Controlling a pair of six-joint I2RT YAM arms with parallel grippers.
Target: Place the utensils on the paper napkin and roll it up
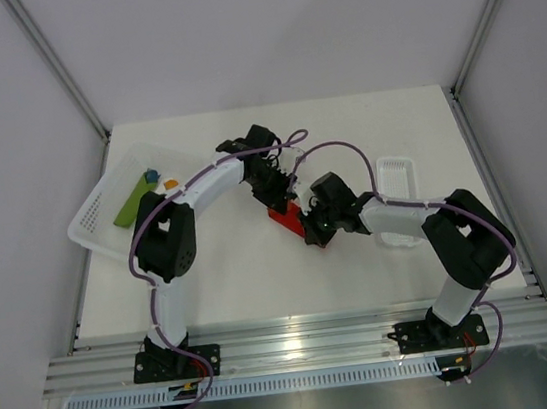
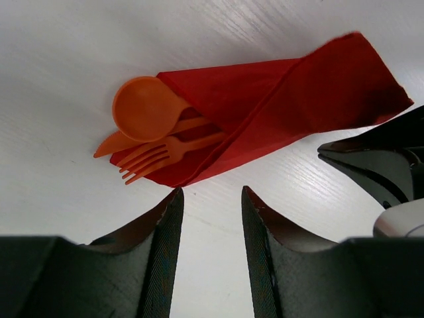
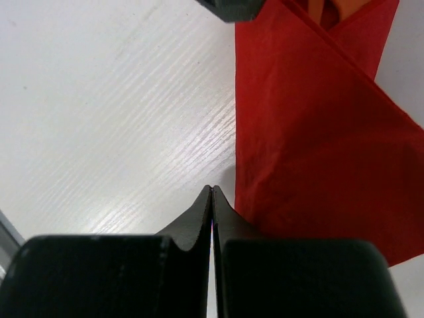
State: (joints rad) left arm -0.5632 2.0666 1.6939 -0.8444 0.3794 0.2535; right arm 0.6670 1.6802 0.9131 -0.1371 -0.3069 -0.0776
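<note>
Left hand, fingers apart and empty, stands just short of the loosely folded paper napkin, utensils protruding ahead-left; right hand, fingers together, grips nothing beside its edge, so rolling may spill cutlery onto the tabletop.

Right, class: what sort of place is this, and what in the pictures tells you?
Probably a robot lab test cell: a left arm and right arm bolted to a metal rail at a white table's edge, plain white panels enclosing it, and a basket of props.
</note>
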